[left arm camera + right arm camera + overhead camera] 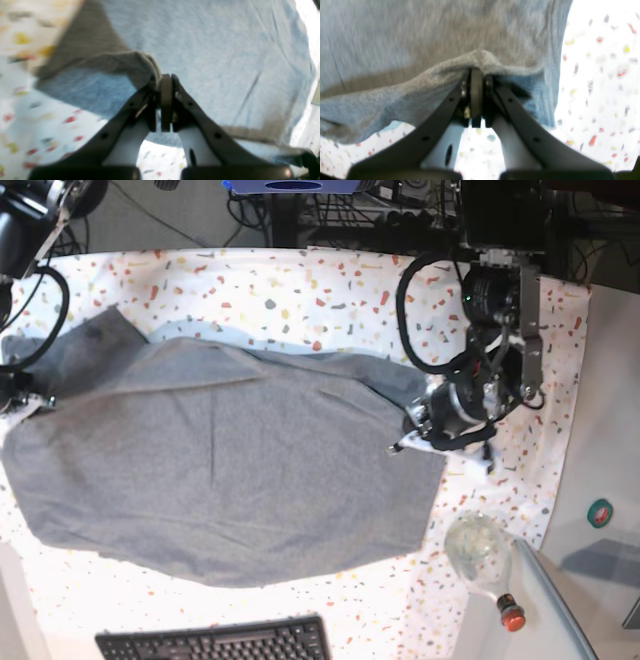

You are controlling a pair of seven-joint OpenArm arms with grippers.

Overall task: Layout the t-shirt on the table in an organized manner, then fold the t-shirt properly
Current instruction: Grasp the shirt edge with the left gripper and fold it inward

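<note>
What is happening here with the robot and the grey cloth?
A two-armed robot is laying out the t-shirt on the table. The left gripper is shut on a bunched edge of the fabric, and the right gripper is shut on another edge. The shirt lies mostly spread but uneven, with no fold made yet.

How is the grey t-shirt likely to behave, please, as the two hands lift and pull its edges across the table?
The t-shirt looks floppy: its edge bunches and droops around the left hand and right hand, both pinched shut on it. It probably drags rather than slides freely, since most of it lies on the table. Its creases suggest it wrinkles easily.
</note>
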